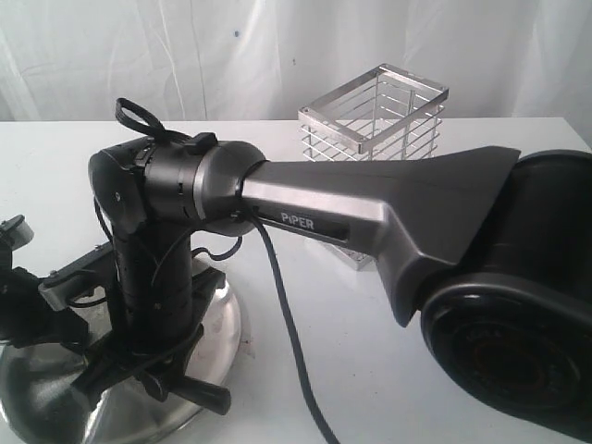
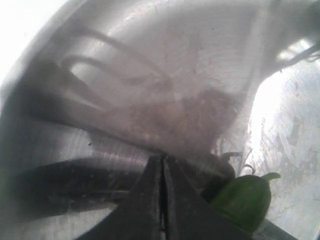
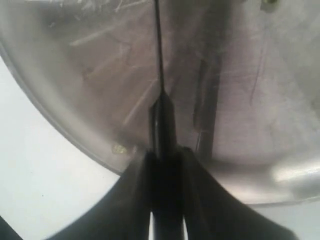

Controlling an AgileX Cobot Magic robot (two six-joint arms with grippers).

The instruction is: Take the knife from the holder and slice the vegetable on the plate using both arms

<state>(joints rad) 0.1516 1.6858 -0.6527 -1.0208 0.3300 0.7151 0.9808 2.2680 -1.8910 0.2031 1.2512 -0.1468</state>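
The right arm point(image 1: 370, 208) reaches across the white worktop point(image 1: 370, 370), in front of the upright holder point(image 1: 375, 129). Over the plate point(image 1: 222, 319), the right jaws clamp the knife point(image 3: 161, 130). The left jaws are pressed together just beside the vegetable point(image 2: 245, 200) on the plate, perhaps touching it.

Right arm point(image 1: 370, 199) spans table point(image 1: 361, 370) — holder point(image 1: 375, 139) behind, plate point(image 1: 225, 322) crowded.
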